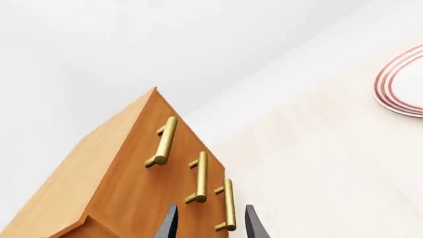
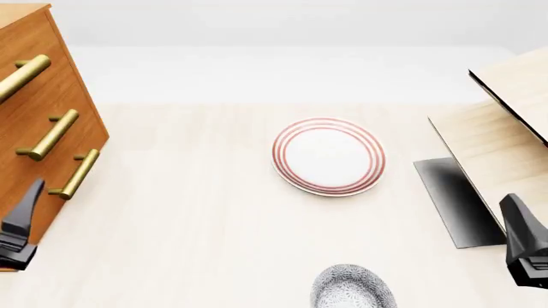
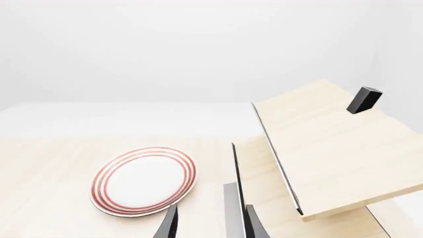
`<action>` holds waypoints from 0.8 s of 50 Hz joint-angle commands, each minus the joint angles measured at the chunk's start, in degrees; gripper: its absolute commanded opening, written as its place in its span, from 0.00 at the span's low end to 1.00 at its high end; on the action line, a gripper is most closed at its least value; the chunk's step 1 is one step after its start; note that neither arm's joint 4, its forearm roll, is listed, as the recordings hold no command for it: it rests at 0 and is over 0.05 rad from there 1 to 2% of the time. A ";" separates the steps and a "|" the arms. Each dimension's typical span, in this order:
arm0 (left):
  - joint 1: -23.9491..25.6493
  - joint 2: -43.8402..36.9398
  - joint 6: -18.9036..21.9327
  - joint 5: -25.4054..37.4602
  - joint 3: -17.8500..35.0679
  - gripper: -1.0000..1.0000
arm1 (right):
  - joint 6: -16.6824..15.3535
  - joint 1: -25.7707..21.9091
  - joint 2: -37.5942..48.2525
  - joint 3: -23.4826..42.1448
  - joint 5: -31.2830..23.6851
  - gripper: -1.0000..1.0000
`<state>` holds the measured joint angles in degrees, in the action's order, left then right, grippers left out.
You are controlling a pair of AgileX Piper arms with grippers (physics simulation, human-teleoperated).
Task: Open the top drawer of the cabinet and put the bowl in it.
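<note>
The orange-brown cabinet (image 2: pixel 51 122) (image 1: pixel 112 168) stands at the table's left edge, and its three brass-handled drawers all look shut. The top drawer (image 2: pixel 34 48) carries the uppermost handle (image 2: pixel 22 77) (image 1: pixel 164 141). My left gripper (image 2: pixel 22 212) (image 1: pixel 211 225) hangs open just in front of the cabinet's lower part, level with the lowest handle (image 1: pixel 228 206), holding nothing. The speckled grey-and-white bowl (image 2: pixel 353 289) sits at the near edge of the table, partly cut off by the front view. My right gripper (image 2: pixel 524 244) (image 3: pixel 211 225) is open and empty at the right, apart from the bowl.
A white plate with red rings (image 2: pixel 329 156) (image 3: pixel 143 180) (image 1: pixel 399 82) lies mid-table, beyond the bowl. A pale wooden structure (image 2: pixel 501 128) (image 3: pixel 330 148) with a dark panel (image 2: pixel 453 199) takes up the right side, close to my right gripper.
</note>
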<state>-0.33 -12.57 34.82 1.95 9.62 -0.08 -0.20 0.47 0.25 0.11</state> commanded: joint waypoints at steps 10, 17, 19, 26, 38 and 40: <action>2.21 -1.30 18.69 -3.59 2.90 1.00 | 0.03 0.04 0.06 -0.01 0.02 1.00; 2.06 -4.74 23.54 -8.15 2.51 1.00 | 0.02 0.03 0.05 0.00 0.02 1.00; 2.23 -6.18 24.21 -9.38 3.09 1.00 | 0.01 0.02 0.04 0.00 0.02 1.00; 3.61 -10.90 26.52 -13.01 5.08 1.00 | 0.02 0.02 0.03 0.00 0.02 1.00; 4.48 -25.65 36.28 -29.03 2.16 1.00 | 0.02 0.04 0.05 0.00 0.02 1.00; 4.24 -26.36 36.74 -29.42 2.50 1.00 | 0.02 0.03 0.04 0.00 0.02 1.00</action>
<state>3.52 -30.74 65.96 -19.16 12.67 -0.08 -0.21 0.47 0.25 0.11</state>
